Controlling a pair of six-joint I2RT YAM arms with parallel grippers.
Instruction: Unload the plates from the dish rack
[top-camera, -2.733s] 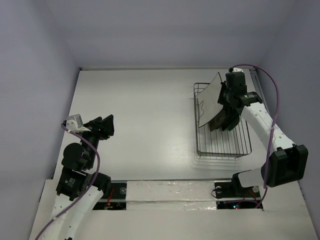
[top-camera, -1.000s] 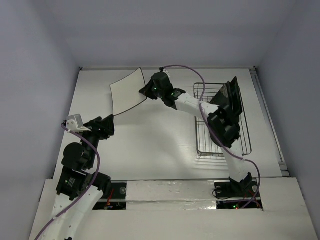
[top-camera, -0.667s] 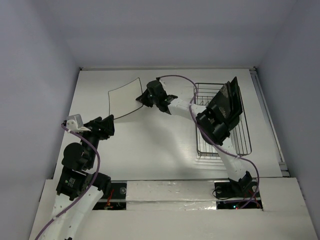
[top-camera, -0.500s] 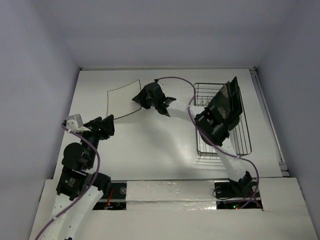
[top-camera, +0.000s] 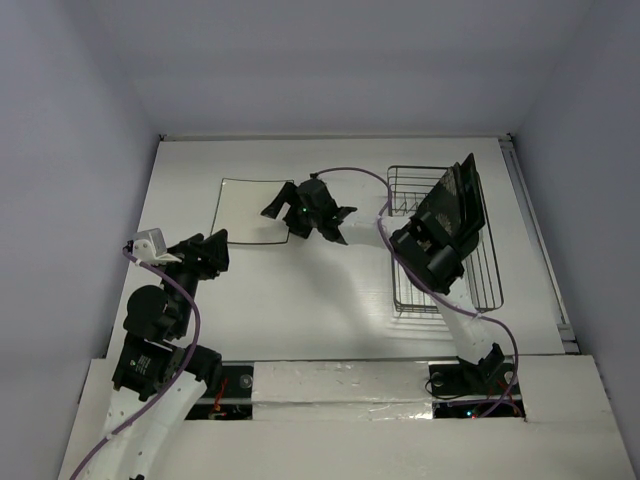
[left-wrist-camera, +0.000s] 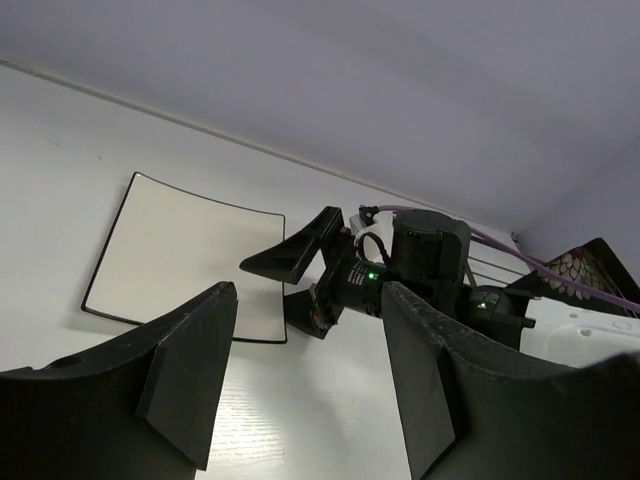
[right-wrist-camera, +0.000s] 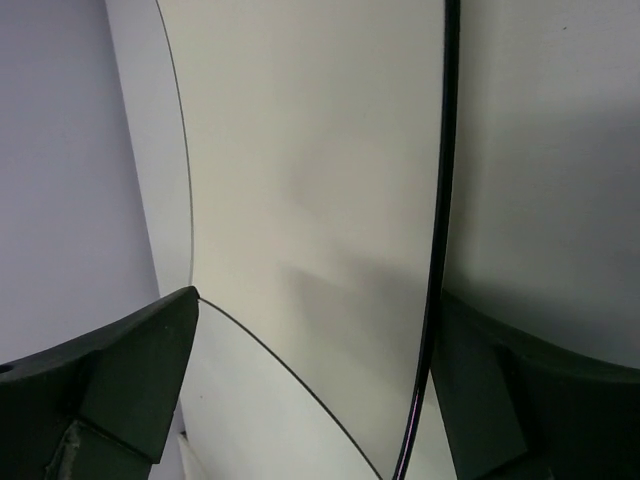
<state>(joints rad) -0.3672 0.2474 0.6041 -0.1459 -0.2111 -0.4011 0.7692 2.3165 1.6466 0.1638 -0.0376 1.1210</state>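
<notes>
A white square plate (top-camera: 248, 208) with a thin dark rim lies flat on the table at the centre left. My right gripper (top-camera: 287, 216) hovers at its right edge, open and holding nothing. In the right wrist view the plate (right-wrist-camera: 320, 180) fills the frame between the spread fingers (right-wrist-camera: 130, 370). The dark wire dish rack (top-camera: 482, 282) stands at the right. A black plate with white flowers (top-camera: 458, 200) leans upright in it. My left gripper (top-camera: 207, 253) waits near the table's left front, open and empty, facing the white plate (left-wrist-camera: 185, 255).
My right arm (top-camera: 425, 250) stretches from its base across the rack's left side to the plate. Walls close the table in at the back and on both sides.
My right arm has swung the white plate leftward from the rack and lowered it flat onto the table. Its jaws have gone from shut on the plate to open. The left arm is still.
</notes>
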